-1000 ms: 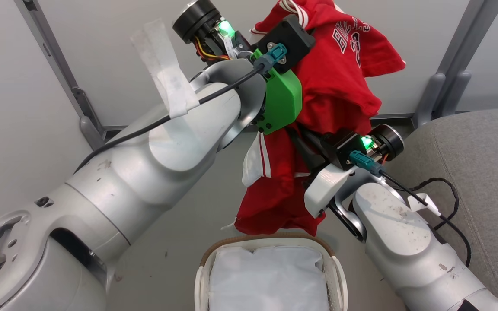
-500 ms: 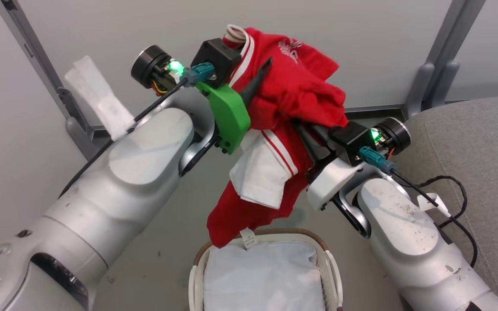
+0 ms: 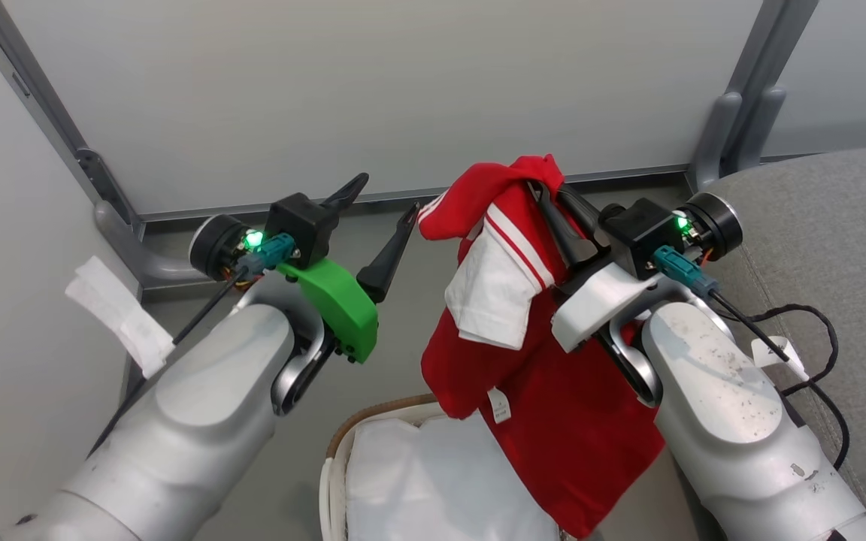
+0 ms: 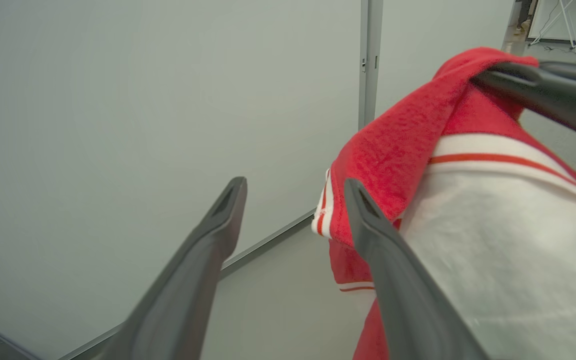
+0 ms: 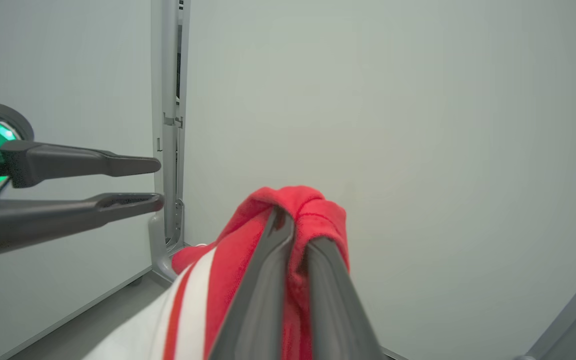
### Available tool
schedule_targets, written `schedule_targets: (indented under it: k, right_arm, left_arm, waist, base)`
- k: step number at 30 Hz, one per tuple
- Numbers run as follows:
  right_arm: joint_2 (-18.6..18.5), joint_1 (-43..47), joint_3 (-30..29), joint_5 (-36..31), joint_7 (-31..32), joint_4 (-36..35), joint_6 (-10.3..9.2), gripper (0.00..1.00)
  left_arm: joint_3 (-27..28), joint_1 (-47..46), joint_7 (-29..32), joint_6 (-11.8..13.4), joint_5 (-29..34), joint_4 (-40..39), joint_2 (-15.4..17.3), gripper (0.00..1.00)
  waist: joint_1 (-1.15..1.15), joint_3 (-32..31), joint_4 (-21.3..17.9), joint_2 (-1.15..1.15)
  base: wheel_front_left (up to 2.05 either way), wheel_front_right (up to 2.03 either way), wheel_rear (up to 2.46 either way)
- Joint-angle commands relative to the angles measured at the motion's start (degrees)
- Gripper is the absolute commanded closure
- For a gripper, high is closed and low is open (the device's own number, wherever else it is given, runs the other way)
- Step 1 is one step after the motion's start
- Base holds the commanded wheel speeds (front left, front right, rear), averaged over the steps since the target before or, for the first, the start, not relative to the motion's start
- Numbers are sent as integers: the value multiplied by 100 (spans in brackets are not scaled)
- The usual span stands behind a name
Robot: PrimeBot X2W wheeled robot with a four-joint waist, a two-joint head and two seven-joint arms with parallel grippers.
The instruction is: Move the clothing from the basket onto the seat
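My right claw (image 3: 549, 197) clamps the clothing (image 3: 553, 406) above the basket (image 3: 343, 439); left claw (image 3: 386, 193) wide, empty. Carry step; next, onto the seat (image 3: 839, 225) right of basket.

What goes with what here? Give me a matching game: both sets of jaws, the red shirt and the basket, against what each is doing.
1 jaws on the left
2 jaws on the right
3 clothing
4 basket

A red and white, hanging down
B open, holding nothing
C shut on the red cloth
D on the floor, white liner inside

Pairs: 1-B, 2-C, 3-A, 4-D
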Motion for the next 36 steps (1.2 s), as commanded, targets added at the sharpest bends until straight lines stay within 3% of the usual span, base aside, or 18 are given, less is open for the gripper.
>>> schedule_targets:
  k: [1,7,14,24,36]
  right_arm:
    - [-19,112,-68,-38,-12,-74,-6,100]
    - [-18,217,-218,-136,-13,-175,-6,100]
    - [-18,256,-413,-263,-13,-266,-6,100]
    - [-18,394,-660,-346,-13,-366,-6,100]
    - [-19,407,-862,-408,-13,-330,-6,100]
  left_arm:
    - [160,252,-24,52,112,-194,59,0]
    - [834,1430,-19,143,717,-1006,105,0]
    - [1455,2414,-19,-6,1228,-1268,-105,0]
    - [2191,2995,-20,-196,1812,-1375,-434,0]
    - [2396,3218,-20,-252,2151,-1298,-661,0]
  waist:
    - [0,17,-15,0]
    - [0,-1,-80,0]
    - [0,-11,-127,0]
    - [0,-41,-181,0]
    - [0,-45,-375,0]
  base:
    - [0,0,0]
    - [0,0,0]
    - [0,0,0]
    - [0,0,0]
    - [0,0,0]
